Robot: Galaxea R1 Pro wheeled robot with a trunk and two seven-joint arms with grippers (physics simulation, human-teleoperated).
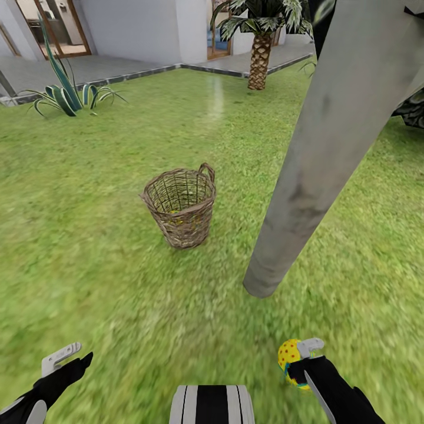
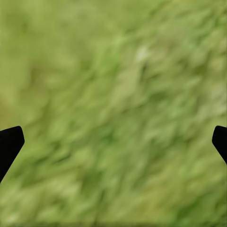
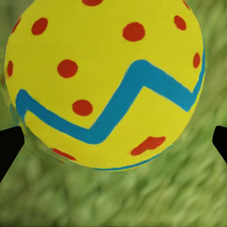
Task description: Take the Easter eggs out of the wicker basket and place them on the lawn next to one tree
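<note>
The right pincer (image 1: 297, 364) has let go of one Easter egg (image 3: 106, 80) at the lawn (image 1: 118, 282) near the tree (image 1: 330, 153), while the empty left pincer (image 1: 65, 360) looks spread wide; the egg seems light, smooth, rigid and slippery, best gripped across its widest middle.

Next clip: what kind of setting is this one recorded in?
A simulated house garden, most likely: a green lawn holding a wicker basket, a smooth grey tree trunk, and a palm by the house's grey paving.
</note>
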